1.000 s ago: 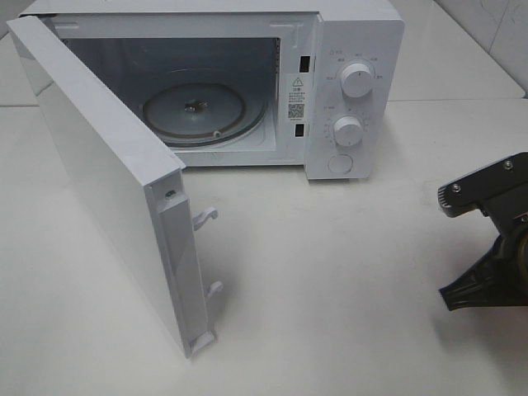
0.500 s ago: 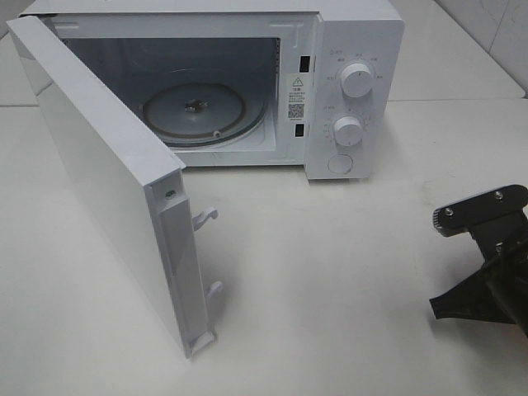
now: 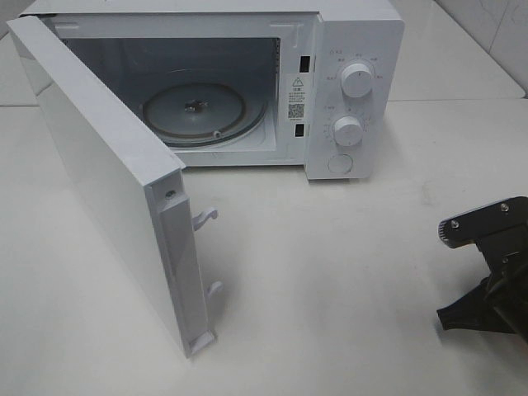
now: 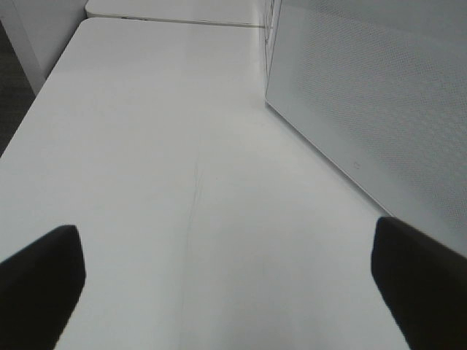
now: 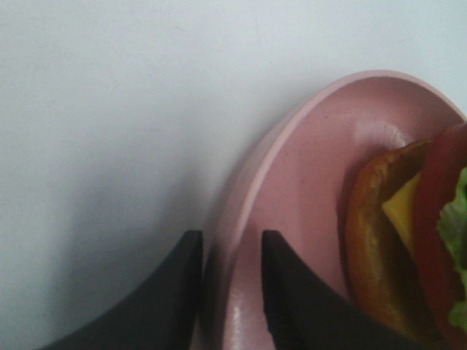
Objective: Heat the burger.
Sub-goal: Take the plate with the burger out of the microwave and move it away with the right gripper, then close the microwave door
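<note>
One burger (image 5: 408,240), layers edge-on

The left gripper (image 4: 233,284) shows only as two dark fingertips (image 4: 40,281) at the near corners of the view — set wide apart, nothing between them. Under them stretches a plain white table (image 4: 168,146), marked by a faint thin line running along its surface. Beside the gripper stands the microwave door (image 4: 372,95), a pale panel with a fine dotted mesh — its lower edge close above the table. Past the table's far edge a second white surface (image 4: 175,9) begins, and a dark strip of floor (image 4: 13,95) runs along the table's outer side.
</note>
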`<state>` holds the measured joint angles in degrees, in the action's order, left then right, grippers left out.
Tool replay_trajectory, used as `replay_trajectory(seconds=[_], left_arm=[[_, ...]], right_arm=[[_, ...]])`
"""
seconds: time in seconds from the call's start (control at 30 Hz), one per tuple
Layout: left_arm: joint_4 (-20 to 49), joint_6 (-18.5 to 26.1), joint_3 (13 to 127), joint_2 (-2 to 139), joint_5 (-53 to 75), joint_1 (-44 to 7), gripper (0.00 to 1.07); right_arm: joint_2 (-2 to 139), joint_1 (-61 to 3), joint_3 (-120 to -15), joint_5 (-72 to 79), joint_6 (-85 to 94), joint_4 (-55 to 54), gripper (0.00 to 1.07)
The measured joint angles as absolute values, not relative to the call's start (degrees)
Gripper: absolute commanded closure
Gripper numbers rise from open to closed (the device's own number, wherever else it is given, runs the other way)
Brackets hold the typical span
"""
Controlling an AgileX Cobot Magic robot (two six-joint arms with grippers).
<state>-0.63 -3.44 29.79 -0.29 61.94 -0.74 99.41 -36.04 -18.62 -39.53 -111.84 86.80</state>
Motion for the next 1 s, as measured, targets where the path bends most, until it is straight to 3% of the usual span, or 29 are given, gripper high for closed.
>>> replay_trajectory(seconds=[0.17, 0.57, 0.8, 0.83, 0.93, 1.0], left_arm=[[-0.6, -3.4, 29.8, -0.3, 61.9, -0.7, 0.05], [-0.6, -3.4, 29.8, -0.3, 61.9, -0.7, 0.05], [-0.6, -3.4, 29.8, -0.3, 61.9, -0.7, 0.05], [-0.6, -3.4, 29.8, -0.3, 61.9, -0.7, 0.05], [-0.6, -3.4, 29.8, -0.3, 61.9, -0.7, 0.05], [-0.6, -3.4, 29.8, -0.3, 61.9, -0.7, 0.05]], right_arm=[[96.3, -36.0, -18.6, -38.9, -110.4, 86.8, 0.53], [82.9, -36.0, -24.1, -30.8, -93.9, 79.4, 0.51], [77.8, -36.0, -32.7, -29.4, -61.5, 54.7, 0.33], [77.2, -36.0, -34.2, -29.5, -52.5, 48.2, 0.31], [76.9, -36.0, -35.0, -29.8, -48.4, 44.7, 0.30], [76.1, -36.0, -37.6, -31.3, -37.9, 33.9, 0.31]])
